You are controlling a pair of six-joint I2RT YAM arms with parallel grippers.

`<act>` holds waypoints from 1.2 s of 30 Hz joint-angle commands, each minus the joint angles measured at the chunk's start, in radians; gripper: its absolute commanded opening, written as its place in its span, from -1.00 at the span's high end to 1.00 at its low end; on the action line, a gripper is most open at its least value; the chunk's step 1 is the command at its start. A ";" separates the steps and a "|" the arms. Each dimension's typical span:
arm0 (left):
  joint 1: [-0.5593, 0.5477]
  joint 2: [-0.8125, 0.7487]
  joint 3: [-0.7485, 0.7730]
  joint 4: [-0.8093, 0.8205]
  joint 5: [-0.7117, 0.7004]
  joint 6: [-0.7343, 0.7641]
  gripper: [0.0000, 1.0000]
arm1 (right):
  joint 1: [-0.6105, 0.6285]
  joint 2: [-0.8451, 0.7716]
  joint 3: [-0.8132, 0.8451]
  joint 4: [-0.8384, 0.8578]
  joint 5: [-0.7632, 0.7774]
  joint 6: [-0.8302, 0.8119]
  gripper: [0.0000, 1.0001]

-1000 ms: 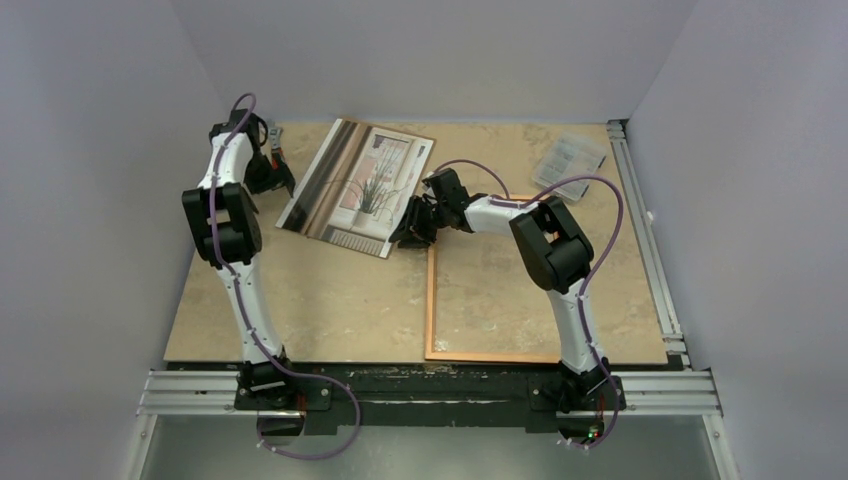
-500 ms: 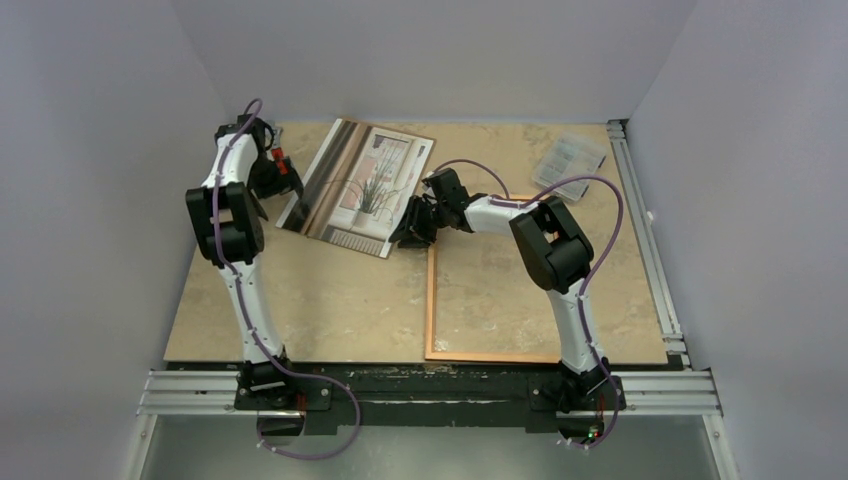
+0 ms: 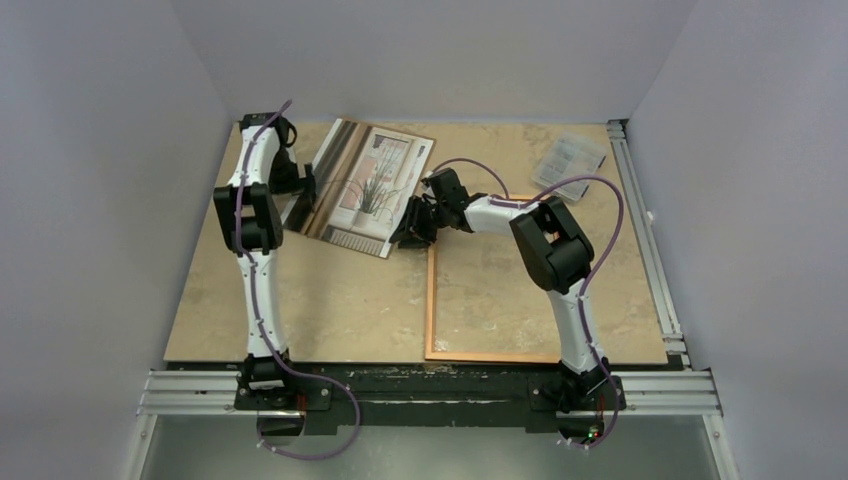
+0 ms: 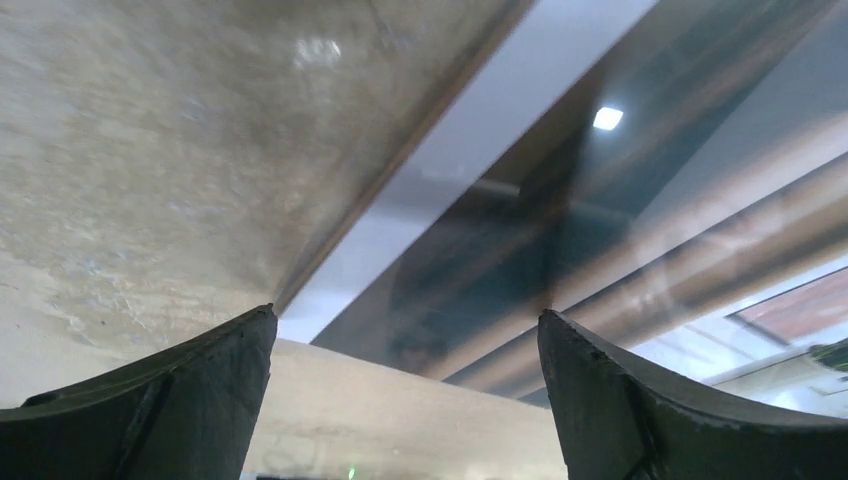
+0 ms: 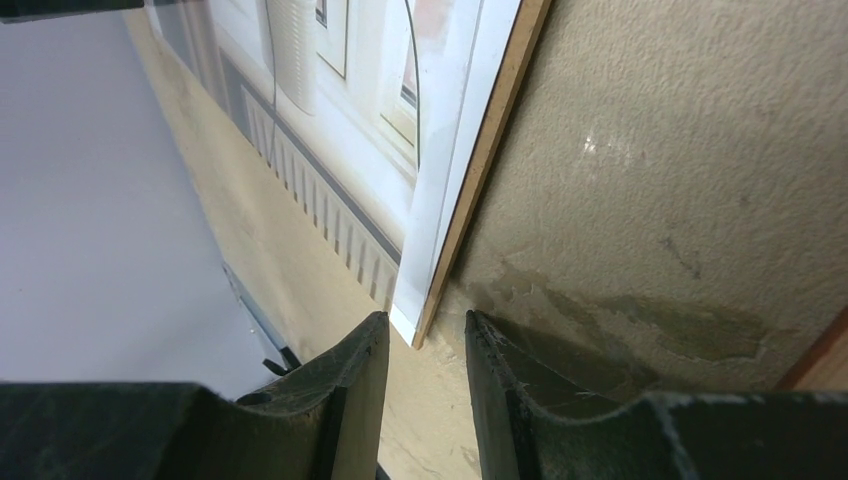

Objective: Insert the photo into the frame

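The photo lies picture side up on the surface, turned askew, with one gripper at each side of it. Its near corner sits right at the mouth of the right gripper. In the right wrist view the white border and the brown board edge run down to a point between the two fingertips. The jaws stand only a narrow gap apart, wider than the board is thick. I cannot tell whether they actually pinch the corner or merely flank it.

On the opposite side, the left gripper is released, its fingers spread wide and holding nothing. The photo's long edge runs just ahead of it. In the left wrist view the glossy dark curtain stripes lie beyond the right finger and bare surface beyond the left finger.

The frame lies flat just behind the right gripper, toward that arm's base, near the photo's corner but not overlapping it. A sliver of its orange wood shows at the right wrist view's lower right edge.

A clear plastic box sits well apart from both grippers, in the far right corner of the surface.
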 commanded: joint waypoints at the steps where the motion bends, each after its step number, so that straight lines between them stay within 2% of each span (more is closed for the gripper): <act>1: -0.037 0.004 0.028 -0.147 -0.040 0.089 -1.00 | -0.001 -0.021 -0.010 -0.150 0.097 -0.087 0.31; 5: -0.087 -0.005 -0.018 -0.165 -0.038 0.121 -1.00 | -0.001 -0.057 -0.001 -0.205 0.149 -0.135 0.31; 8: -0.100 0.003 -0.086 -0.153 0.068 0.129 -1.00 | 0.000 -0.087 0.000 -0.237 0.178 -0.160 0.31; 11: -0.155 -0.001 -0.175 -0.127 0.011 0.107 -0.98 | 0.000 -0.115 0.008 -0.263 0.204 -0.190 0.31; 14: -0.159 -0.101 -0.294 -0.039 0.009 0.097 -1.00 | 0.003 -0.132 0.042 -0.306 0.221 -0.231 0.31; 18: -0.160 -0.171 -0.343 -0.037 0.018 0.125 -1.00 | 0.011 -0.127 0.117 -0.359 0.230 -0.292 0.31; 22: -0.164 -0.267 -0.368 -0.014 0.153 0.150 -1.00 | 0.045 -0.112 0.202 -0.396 0.246 -0.359 0.31; 25: -0.165 -0.444 -0.461 0.078 0.265 0.150 -1.00 | 0.078 -0.089 0.279 -0.434 0.291 -0.393 0.32; 28: -0.160 -0.714 -0.608 0.200 0.301 0.116 -1.00 | 0.116 -0.056 0.355 -0.452 0.338 -0.415 0.32; 36: -0.110 -1.401 -1.077 0.566 0.468 -0.104 -1.00 | 0.198 0.144 0.677 -0.532 0.484 -0.464 0.32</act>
